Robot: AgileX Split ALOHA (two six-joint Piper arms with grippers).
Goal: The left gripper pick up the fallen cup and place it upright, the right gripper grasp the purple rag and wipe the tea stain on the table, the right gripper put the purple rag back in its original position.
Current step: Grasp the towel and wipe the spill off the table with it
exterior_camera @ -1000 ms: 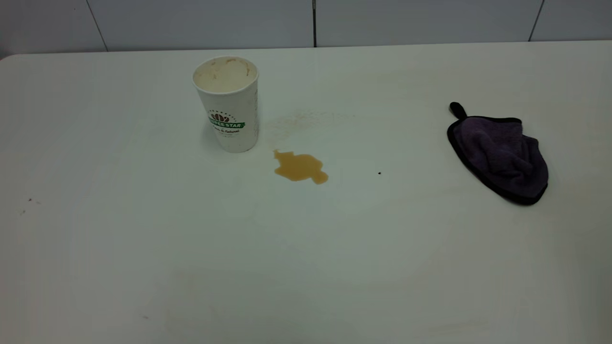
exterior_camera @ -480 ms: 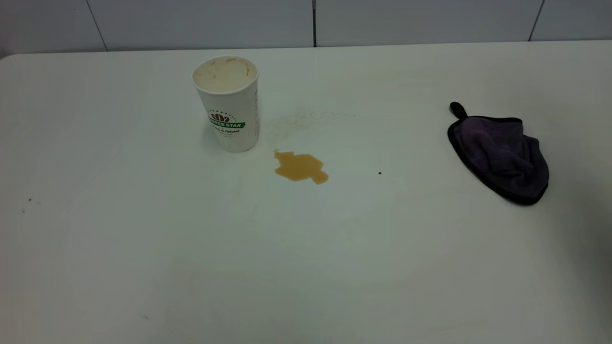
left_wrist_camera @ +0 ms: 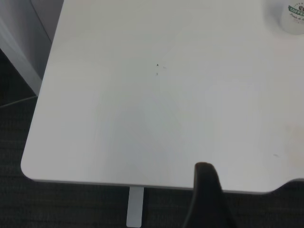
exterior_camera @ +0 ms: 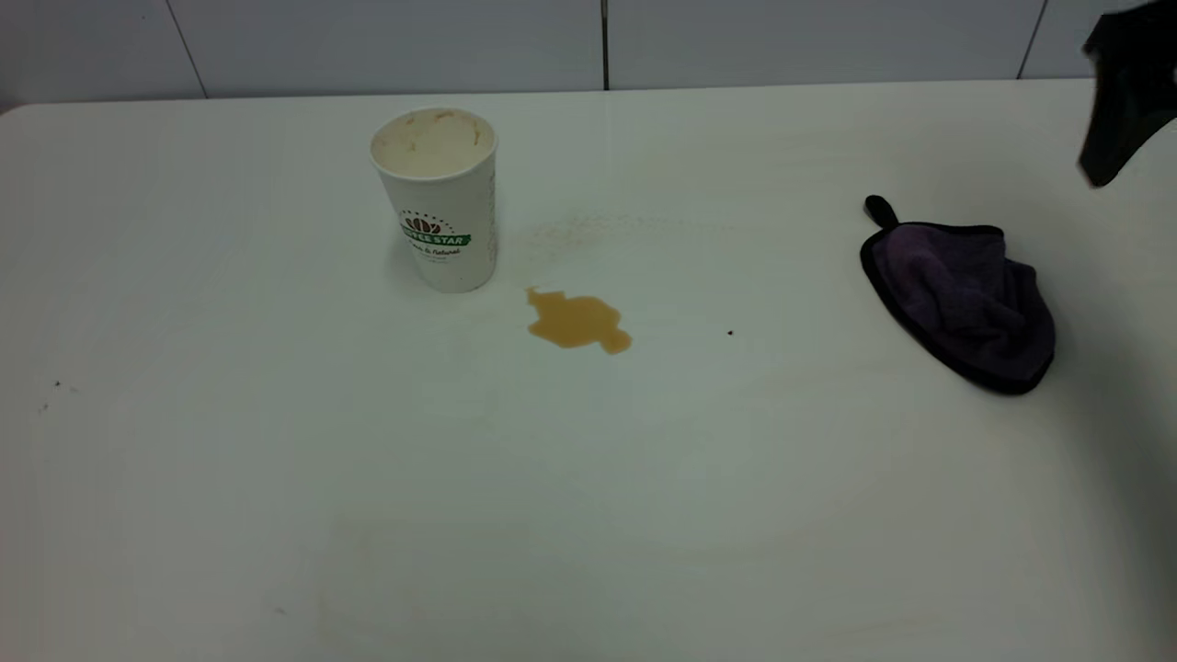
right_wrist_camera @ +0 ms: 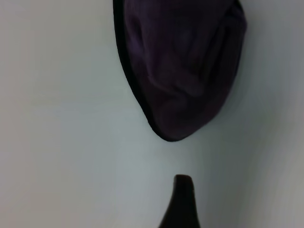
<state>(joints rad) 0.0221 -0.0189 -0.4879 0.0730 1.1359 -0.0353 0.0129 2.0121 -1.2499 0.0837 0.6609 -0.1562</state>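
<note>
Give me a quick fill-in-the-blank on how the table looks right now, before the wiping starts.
1. The paper cup stands ____ on the table.
2. The tea stain lies between the cup and the ____.
3. The purple rag lies untouched, with the right pincer ____ it.
4. The tea stain is not yet ____.

Missing words: upright; purple rag; above; wiped
</note>
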